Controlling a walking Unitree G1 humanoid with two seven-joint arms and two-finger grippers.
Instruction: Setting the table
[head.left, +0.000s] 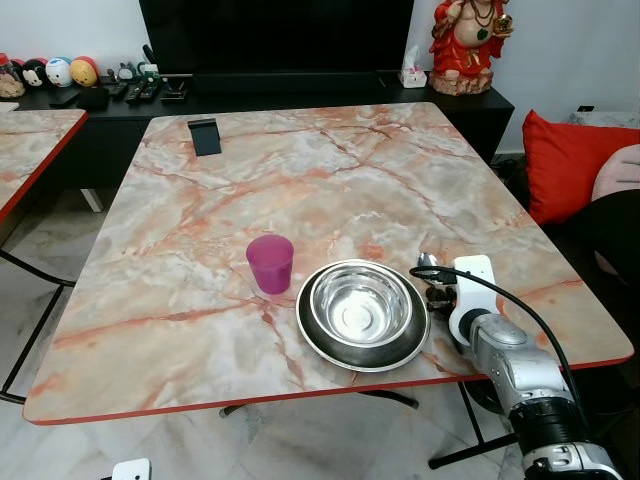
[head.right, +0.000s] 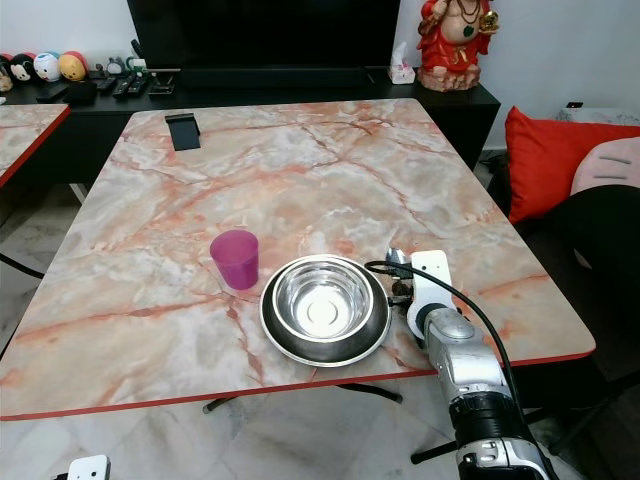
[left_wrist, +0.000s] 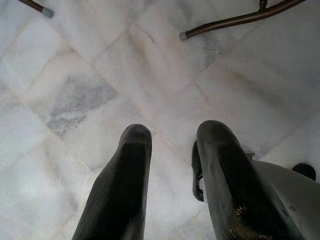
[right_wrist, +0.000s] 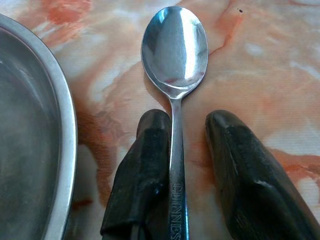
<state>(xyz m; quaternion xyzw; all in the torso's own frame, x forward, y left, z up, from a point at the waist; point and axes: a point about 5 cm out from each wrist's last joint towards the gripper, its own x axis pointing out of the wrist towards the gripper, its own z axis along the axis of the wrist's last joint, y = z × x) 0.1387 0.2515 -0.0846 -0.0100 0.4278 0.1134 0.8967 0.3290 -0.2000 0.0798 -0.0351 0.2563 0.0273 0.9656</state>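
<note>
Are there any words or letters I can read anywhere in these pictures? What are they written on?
"GUINNES": stamped on the handle of the spoon, between the fingers of the right pincer; the word runs off the picture's edge.
The tissue box by the red statue has print too small to read.

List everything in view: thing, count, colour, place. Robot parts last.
table: 1, pink marble, centre
cup: 1, purple, left of the plate
plate: 1, steel, near edge
bowl: 1, steel, on the plate
spoon: 1, steel, right of the plate
stand: 1, black, far left corner
statue: 1, red, on the console
cushion: 1, red, far right
right tool: open, fingers either side of the spoon handle
left tool: open, over the floor
</note>
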